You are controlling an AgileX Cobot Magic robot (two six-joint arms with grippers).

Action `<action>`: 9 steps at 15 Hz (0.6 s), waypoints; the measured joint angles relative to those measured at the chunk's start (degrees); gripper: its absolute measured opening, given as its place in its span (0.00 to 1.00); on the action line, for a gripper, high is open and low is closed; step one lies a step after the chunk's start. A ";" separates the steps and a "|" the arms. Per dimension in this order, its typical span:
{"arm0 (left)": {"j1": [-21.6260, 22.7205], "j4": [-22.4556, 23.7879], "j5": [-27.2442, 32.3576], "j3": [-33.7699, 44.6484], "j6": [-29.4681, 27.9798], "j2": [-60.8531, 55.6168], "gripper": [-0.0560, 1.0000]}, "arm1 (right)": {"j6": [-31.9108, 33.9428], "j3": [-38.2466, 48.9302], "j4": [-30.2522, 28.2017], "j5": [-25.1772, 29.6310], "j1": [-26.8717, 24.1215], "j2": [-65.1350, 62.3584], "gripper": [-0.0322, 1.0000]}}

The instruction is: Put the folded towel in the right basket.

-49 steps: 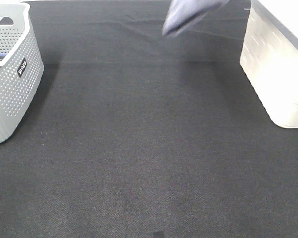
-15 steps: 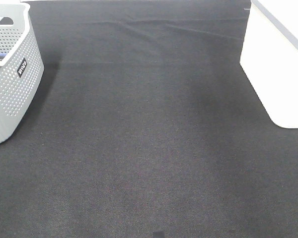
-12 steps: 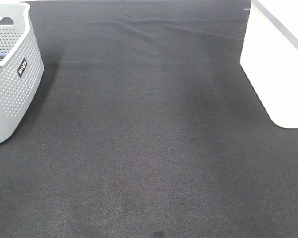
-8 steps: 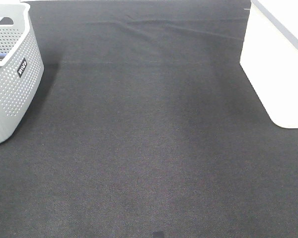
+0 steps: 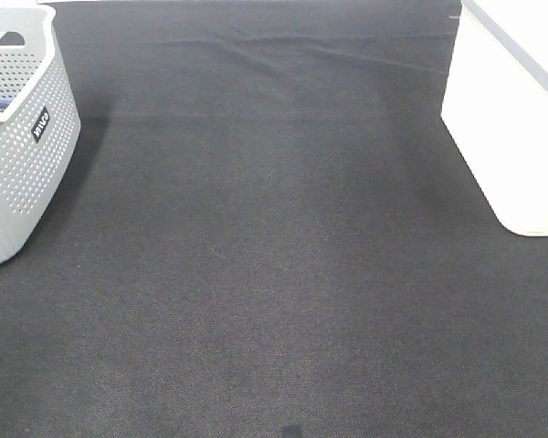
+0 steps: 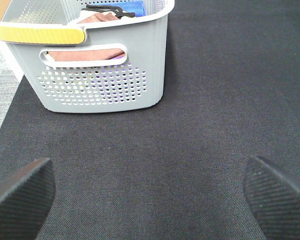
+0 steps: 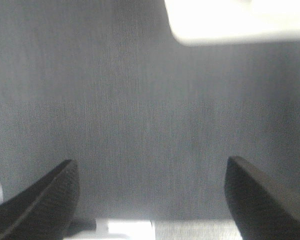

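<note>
Looking down from the high camera, the dark cloth-covered bench [image 5: 274, 255] lies bare across the middle, with a faint crease near its far edge. On the right stands the white basket [image 5: 507, 128], smooth-walled with a grey rim, partly cut off by the frame edge. Over on the left is the grey perforated basket [image 5: 23, 155], black label [image 5: 40, 124] on its corner. No towel shows in the high view; the white basket's inside cannot be seen from here, so where the towel is cannot be told.

Neither arm shows in the high view. From the left wrist, the left end effector [image 6: 150, 200] has its two dark textured fingers [image 6: 20, 192] spread wide apart with nothing between them, just the dark cloth below. Ahead of it sits the grey perforated basket [image 6: 100, 80] with a yellow strip [image 6: 37, 34] on its near rim, and coloured cloths [image 6: 97, 52] inside, pinkish-orange and blue among them.

From the right wrist, the picture is blurred, but the right end effector [image 7: 150, 200] also has its fingers [image 7: 42, 202] standing wide, empty, above the bench. A pale corner of the white basket [image 7: 230, 22] sits beyond the fingers.
</note>
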 joint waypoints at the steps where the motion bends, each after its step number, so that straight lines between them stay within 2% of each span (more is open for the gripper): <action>1: 0.00 0.00 0.00 0.00 0.00 0.00 0.98 | 0.11 7.28 -0.17 -0.46 0.00 -5.84 0.76; 6: 0.00 0.00 0.00 0.00 0.00 0.00 0.98 | 3.04 28.19 -6.59 -2.52 0.00 -29.97 0.76; 9: 0.00 0.00 0.00 0.00 0.00 0.00 0.98 | 3.04 34.03 -7.62 -5.73 0.00 -42.34 0.76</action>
